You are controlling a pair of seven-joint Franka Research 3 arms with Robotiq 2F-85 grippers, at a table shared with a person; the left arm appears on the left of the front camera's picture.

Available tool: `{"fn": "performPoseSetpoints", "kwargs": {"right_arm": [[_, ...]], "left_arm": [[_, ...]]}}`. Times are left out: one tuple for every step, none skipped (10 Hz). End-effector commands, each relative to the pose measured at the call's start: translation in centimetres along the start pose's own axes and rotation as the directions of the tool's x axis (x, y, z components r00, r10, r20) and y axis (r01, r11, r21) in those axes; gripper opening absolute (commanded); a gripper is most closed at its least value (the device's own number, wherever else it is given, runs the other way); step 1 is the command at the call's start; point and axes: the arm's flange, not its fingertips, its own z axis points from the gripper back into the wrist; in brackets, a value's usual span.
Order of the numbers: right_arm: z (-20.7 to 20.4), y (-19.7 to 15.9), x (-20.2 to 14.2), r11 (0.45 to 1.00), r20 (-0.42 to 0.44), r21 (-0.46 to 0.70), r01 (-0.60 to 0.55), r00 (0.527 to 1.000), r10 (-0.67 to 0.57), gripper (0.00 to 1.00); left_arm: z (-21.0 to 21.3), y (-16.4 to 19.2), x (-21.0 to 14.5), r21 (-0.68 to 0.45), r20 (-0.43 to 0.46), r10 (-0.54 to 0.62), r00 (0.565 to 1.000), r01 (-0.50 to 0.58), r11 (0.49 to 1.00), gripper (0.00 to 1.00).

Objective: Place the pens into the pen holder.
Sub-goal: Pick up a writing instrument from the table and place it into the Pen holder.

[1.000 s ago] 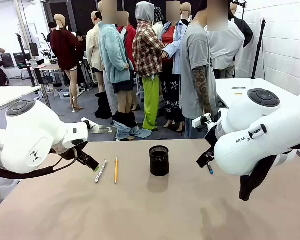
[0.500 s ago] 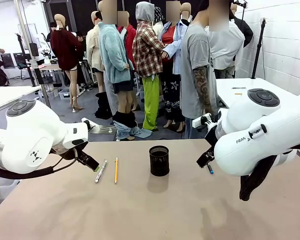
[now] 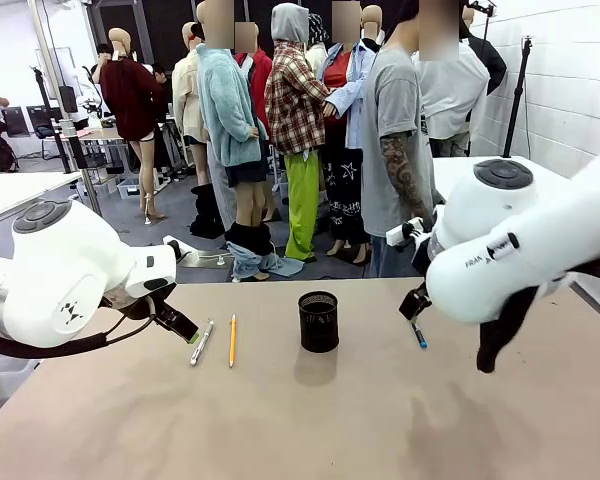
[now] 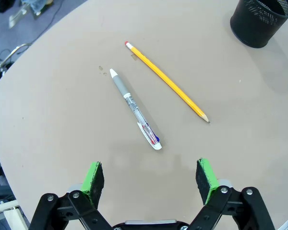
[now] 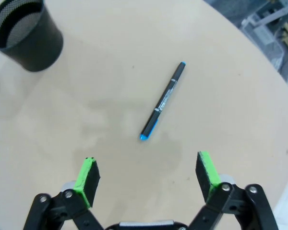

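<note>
On the tan table [image 3: 310, 420] lie a silver-white pen [image 3: 202, 342] and an orange-yellow pencil [image 3: 232, 340], side by side left of the black mesh pen holder [image 3: 319, 321]. My left gripper [image 3: 187, 331] hovers just left of them. In the left wrist view it [image 4: 150, 179] is open above the silver-white pen [image 4: 134, 109], with the pencil [image 4: 165, 81] and holder [image 4: 261, 21] beyond. The dark pen with a blue tip [image 3: 418, 333] lies right of the holder. My right gripper [image 5: 146, 179] hangs open over that pen [image 5: 163, 100], with the holder [image 5: 24, 33] at upper left.
A person in a grey T-shirt [image 3: 392, 140] stands at the table's far edge, behind the right arm. The table's rounded far edge [image 5: 259, 52] runs close to the dark pen. A second white table [image 3: 480, 175] stands at back right.
The right arm has shifted slightly up and to the left, with its gripper still over the dark pen. The left arm and all pens have not moved.
</note>
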Motion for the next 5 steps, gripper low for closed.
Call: {"fn": "performPoseSetpoints", "kwargs": {"right_arm": [[-2.5, -0.1, 3.6, 0.999, -0.076, -0.006, 0.035, 0.996, -0.036, 1.0], [-4.0, -1.2, 4.9, 0.999, -0.123, -0.011, 0.047, 0.991, -0.048, 1.0], [-5.2, -2.1, 5.6, 0.997, -0.159, -0.001, 0.076, 0.984, -0.075, 1.0], [-6.3, -2.9, 6.1, 0.995, -0.181, -0.007, 0.104, 0.978, -0.104, 1.0], [-7.6, -3.3, 6.8, 0.994, -0.214, 0.008, 0.108, 0.971, -0.104, 1.0]], "left_arm": [[0.0, 0.1, 0.0, 0.0, 0.0, 0.003, 1.0, -0.003, 1.0, 1.0], [0.0, 0.1, 0.0, 0.0, 0.0, 0.003, 1.0, -0.003, 1.0, 1.0], [0.0, 0.1, 0.0, 0.0, 0.0, 0.003, 1.0, -0.003, 1.0, 1.0], [0.0, 0.1, 0.0, 0.0, 0.0, 0.003, 1.0, -0.003, 1.0, 1.0], [0.0, 0.1, 0.0, 0.0, 0.0, 0.003, 1.0, -0.003, 1.0, 1.0]]}}
